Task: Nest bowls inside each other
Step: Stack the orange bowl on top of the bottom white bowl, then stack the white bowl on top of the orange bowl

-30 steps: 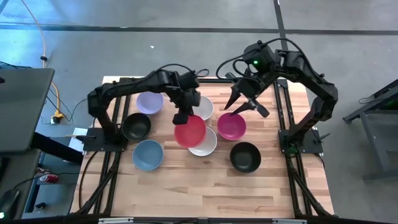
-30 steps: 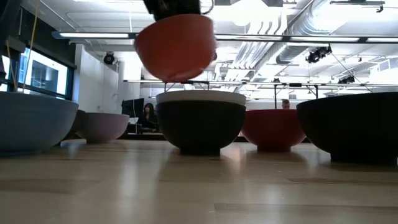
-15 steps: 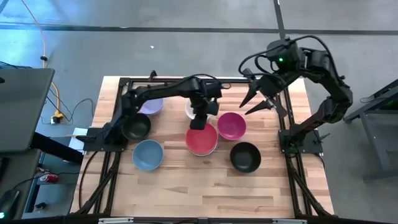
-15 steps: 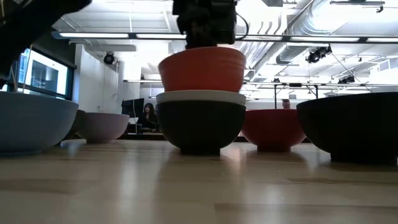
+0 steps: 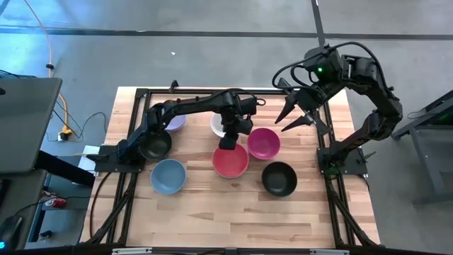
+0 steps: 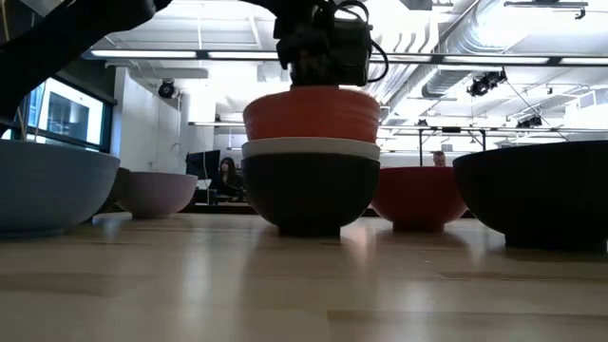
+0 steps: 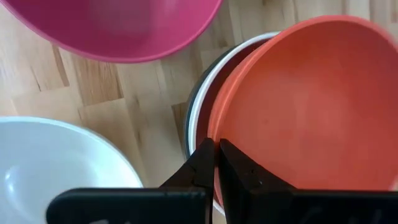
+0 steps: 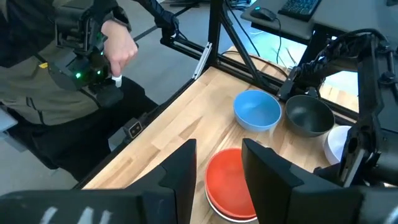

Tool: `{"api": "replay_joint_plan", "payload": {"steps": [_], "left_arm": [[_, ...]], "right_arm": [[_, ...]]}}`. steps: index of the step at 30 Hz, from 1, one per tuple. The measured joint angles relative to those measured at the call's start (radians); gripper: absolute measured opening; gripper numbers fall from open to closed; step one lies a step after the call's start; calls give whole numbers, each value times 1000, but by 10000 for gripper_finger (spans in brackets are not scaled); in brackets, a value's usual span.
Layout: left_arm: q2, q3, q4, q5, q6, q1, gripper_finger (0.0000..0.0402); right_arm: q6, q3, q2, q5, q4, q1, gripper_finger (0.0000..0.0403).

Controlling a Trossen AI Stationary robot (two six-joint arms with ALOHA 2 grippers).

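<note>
Red bowl (image 5: 231, 161) nested atop white/black stack, rim pinched by left gripper (image 5: 228, 142).

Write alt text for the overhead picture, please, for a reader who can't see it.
The left claw grips the red bowl's rim, setting it onto a stack mid-table. The right claw hovers open behind the magenta bowl.

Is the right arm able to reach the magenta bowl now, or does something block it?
Probably yes. The right gripper hangs open beside the magenta bowl, with nothing between; the left gripper grips the red bowl alongside.
</note>
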State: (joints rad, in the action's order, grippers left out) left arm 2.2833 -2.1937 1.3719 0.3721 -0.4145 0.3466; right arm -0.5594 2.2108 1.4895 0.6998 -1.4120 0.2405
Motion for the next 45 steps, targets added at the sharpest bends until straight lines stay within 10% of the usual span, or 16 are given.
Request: {"api": "replay_joint_plan", "payload": {"steps": [29, 45], "left_arm": [[28, 7, -33, -46, -16, -16, 3], [23, 6, -29, 14, -8, 1, 179]], "right_arm": [[1, -1, 0, 4, 1, 0, 118], [1, -1, 1, 4, 2, 0, 118]]}}
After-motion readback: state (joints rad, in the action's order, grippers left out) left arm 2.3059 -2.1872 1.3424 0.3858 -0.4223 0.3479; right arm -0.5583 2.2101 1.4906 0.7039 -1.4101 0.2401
